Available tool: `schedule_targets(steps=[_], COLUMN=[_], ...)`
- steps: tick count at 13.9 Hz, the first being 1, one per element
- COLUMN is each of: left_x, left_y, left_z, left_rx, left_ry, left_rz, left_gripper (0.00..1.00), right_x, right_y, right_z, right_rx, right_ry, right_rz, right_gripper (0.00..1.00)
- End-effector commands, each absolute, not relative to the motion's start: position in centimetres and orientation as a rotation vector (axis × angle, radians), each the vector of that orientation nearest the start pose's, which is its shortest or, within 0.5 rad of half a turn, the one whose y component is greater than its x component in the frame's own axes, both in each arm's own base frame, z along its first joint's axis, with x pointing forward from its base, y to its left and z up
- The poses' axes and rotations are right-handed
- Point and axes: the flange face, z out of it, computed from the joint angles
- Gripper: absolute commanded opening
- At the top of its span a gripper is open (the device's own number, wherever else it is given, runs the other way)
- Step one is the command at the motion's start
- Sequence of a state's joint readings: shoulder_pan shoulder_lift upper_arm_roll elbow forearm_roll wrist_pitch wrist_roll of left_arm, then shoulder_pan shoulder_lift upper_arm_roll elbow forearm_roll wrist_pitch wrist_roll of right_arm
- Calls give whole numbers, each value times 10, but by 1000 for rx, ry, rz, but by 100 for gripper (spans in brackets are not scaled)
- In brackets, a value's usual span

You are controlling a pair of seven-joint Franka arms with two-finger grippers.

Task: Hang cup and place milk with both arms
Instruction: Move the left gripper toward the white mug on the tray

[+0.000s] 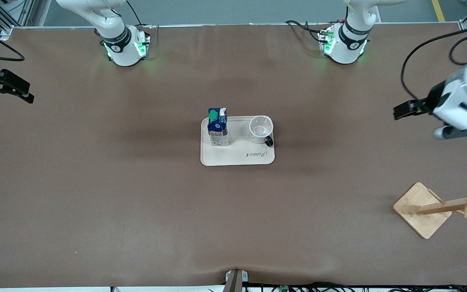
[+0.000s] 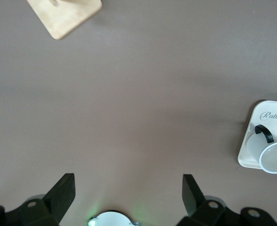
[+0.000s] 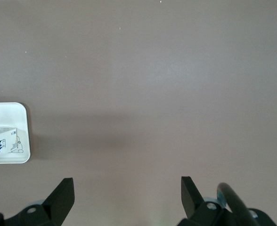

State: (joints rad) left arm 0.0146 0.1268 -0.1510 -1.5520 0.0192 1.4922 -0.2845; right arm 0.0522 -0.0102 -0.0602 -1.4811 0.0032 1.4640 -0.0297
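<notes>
Two pincers, both empty, both out at the edges. At the far right of the front frame the left pincer (image 1: 405, 109) hangs over bare desk (image 1: 95, 182), and its wrist view shows the two fingers (image 2: 63, 193) spread wide with nothing between them. At the far left edge of the frame the right pincer (image 1: 14, 90) hangs over the brown surface too, its fingers (image 3: 65, 195) just as wide apart, nothing held.

Moving outward to the middle of the frame: a cream tray (image 1: 237, 158) sits dead centre. On it stands the milk (image 1: 218, 126), upright, green cap on top, at the tray's end toward the right arm. Beside it stands the cup (image 1: 261, 129), mouth up, toward the left arm's end, its black handle turned toward the lower right of the frame. The two are near each other but apart.

At the lower right of the frame the wooden rack (image 1: 432, 209) stands with its pegs bare.

So the split looks plain: the cup lies on the left pincer's side, with the rack also at that end, and the milk lies on the right pincer's side. Each would come in toward centre frame. Nothing's been picked up yet, by my reading.
</notes>
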Motion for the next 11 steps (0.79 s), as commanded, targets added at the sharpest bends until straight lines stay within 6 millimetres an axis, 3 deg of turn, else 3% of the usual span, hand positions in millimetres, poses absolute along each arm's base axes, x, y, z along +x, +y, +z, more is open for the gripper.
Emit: schedule_targets(steps=[1,3,6,11], left_x=[575,574,561,557], left_y=[-114,-125,-160,-234], left_z=[519,490,482,447], left_rx=[-3048,-3040,-3012,-3034], left_ry=[-284,-298,-347,-474], left_rz=[267,306,330,236], left_gripper=[100,100,100,100], right_x=[541,541,540,537], right_y=[1,1,17,41], right_z=[669,676,684,686], right_rx=[-3141,-3138,-3135,-3133], right_ry=[-31,-34,-80,-150], right_rz=[-5,-26,-53,-58], right_gripper=[100,100,100,100])
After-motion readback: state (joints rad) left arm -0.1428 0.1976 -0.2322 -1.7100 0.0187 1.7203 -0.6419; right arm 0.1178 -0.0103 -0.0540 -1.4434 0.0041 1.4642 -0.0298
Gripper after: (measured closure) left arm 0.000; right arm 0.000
